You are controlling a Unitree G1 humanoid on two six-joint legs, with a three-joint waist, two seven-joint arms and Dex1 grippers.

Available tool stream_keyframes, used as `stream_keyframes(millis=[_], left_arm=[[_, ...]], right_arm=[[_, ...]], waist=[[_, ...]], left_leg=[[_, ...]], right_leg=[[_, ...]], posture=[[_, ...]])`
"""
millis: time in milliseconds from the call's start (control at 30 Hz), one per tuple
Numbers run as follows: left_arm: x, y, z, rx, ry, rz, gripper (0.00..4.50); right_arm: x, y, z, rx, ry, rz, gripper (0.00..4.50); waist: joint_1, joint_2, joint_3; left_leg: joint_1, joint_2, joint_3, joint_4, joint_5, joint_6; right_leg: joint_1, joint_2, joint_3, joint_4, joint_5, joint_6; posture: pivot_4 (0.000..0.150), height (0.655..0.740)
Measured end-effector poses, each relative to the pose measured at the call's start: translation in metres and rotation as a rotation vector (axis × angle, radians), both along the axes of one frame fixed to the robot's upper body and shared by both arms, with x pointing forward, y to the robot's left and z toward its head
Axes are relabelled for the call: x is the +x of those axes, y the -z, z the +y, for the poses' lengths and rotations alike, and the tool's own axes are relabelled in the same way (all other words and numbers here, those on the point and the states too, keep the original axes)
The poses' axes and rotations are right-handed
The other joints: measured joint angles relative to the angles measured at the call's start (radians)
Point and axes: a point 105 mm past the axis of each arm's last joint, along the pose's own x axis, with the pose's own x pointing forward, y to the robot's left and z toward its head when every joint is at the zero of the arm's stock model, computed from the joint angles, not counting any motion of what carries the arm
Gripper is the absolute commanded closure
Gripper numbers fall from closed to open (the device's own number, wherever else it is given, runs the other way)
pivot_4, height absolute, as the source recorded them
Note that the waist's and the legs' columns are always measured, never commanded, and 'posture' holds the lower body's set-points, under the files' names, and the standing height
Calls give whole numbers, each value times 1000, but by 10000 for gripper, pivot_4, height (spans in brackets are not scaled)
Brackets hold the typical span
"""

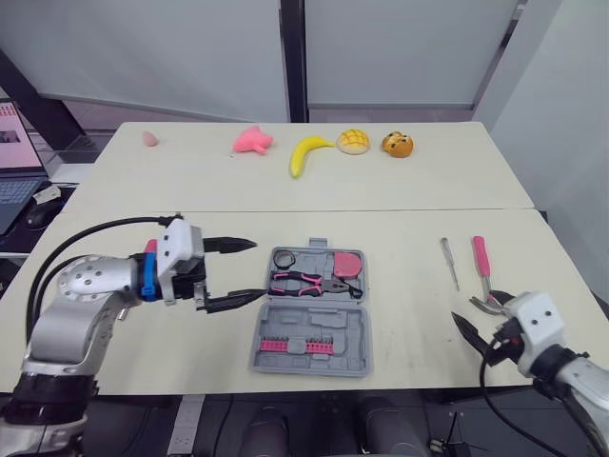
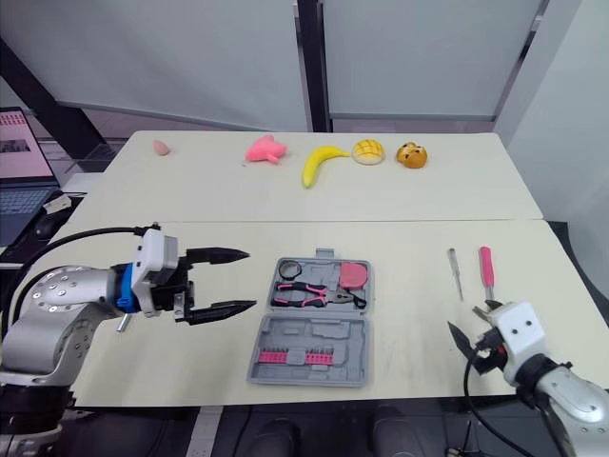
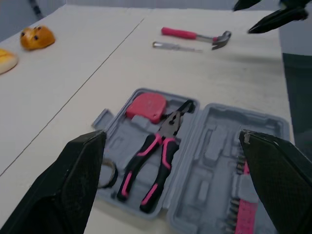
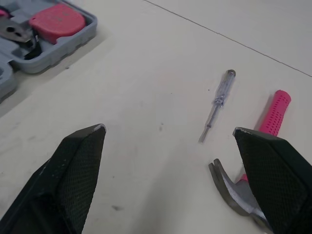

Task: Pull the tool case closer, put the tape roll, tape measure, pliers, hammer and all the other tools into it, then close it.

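Observation:
The grey tool case (image 1: 357, 354) lies open near the table's front edge. Its far half holds the black tape roll (image 1: 285, 258), pink-handled pliers (image 1: 306, 282) and pink tape measure (image 1: 346, 264); a pink bit strip (image 1: 297, 346) sits in the near half. My left gripper (image 1: 259, 268) is open just left of the case, empty. Right of the case lie a slim screwdriver (image 1: 449, 262) and the pink-handled hammer (image 1: 481, 259). My right gripper (image 1: 479, 319) is open and empty, just short of the hammer head (image 4: 236, 190).
On the far table lie a banana (image 1: 306, 152), a yellow bun (image 1: 353, 141), a brown bun (image 1: 397, 145), a pink toy (image 1: 253, 141) and a small pink piece (image 1: 150, 139). A laptop (image 1: 17, 162) stands off the left edge. A seam (image 1: 381, 209) joins the two tables.

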Motion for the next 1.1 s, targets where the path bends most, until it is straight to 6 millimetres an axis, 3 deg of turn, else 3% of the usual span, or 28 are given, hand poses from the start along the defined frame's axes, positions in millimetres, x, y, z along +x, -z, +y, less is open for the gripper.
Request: stream_keyframes(millis=[200, 367, 467, 833, 933, 1100], left_arm=[[-1, 0, -14, -9, 68, 5, 0], [0, -1, -30, -18, 135, 24, 0], [1, -2, -37, -28, 157, 35, 0], [-7, -8, -54, -78, 200, 47, 0], [-7, -8, -54, -78, 199, 47, 0], [-8, -7, -54, -79, 197, 50, 0]], right_arm=[[38, 6, 5, -13, 77, 0, 345], [84, 20, -1, 46, 200, 25, 345], [100, 23, -7, 57, 243, 21, 345], [128, 48, -17, 140, 367, 26, 345], [128, 54, -20, 163, 391, 35, 6393], [129, 55, -17, 197, 395, 26, 22090]], waist=[[-4, 0, 0], [-6, 0, 0], [-6, 0, 0], [-9, 1, 1], [-9, 1, 1], [-9, 1, 1]], left_leg=[[0, 0, -1, -1, 0, 0], [-1, 0, -1, 1, 0, 0], [-1, 0, -2, 0, 0, 0], [-1, 0, 0, 0, 0, 1], [-1, 0, 0, 0, 0, 1], [-1, 0, 0, 0, 0, 1]], right_leg=[[0, 1, -1, 0, 0, 0], [0, 1, 0, 0, 1, 1], [0, 1, -1, 0, 0, 0], [0, 1, -1, 0, 2, -4], [0, 1, -1, 0, 2, -4], [0, 1, -1, 0, 2, -4]], posture=[[1500, 7400], [1500, 7400], [1500, 7400], [1500, 7400], [1500, 7400], [1500, 7400]])
